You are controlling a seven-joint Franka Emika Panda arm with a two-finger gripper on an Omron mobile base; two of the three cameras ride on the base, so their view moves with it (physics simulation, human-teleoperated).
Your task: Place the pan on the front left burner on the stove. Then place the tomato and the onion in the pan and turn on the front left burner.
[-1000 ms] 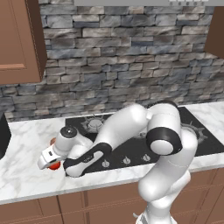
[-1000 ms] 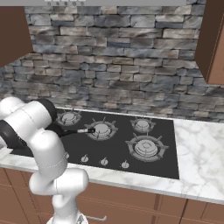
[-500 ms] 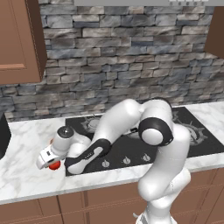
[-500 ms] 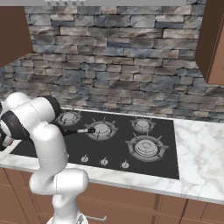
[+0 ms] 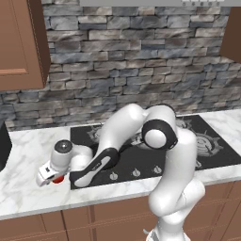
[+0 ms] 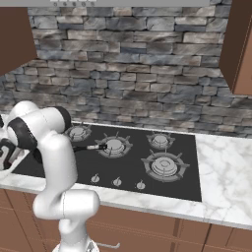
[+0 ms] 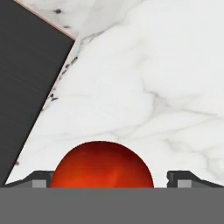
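So the small glossy red tomato (image 7: 101,164) is sitting on the white marble surface (image 7: 166,78), just left of the flat black glass stove (image 5: 155,155) near its front edge. The white two-finger hand (image 7: 107,179) is low over it, spread wide and not gripping anything yet. From the hand's own camera the tomato sits dead centre between the two dark fingertips (image 7: 40,178), slightly ahead of them. It's a ball, so no long axis to line up with. Looks to me like the next bit is just sinking a touch lower and squeezing.
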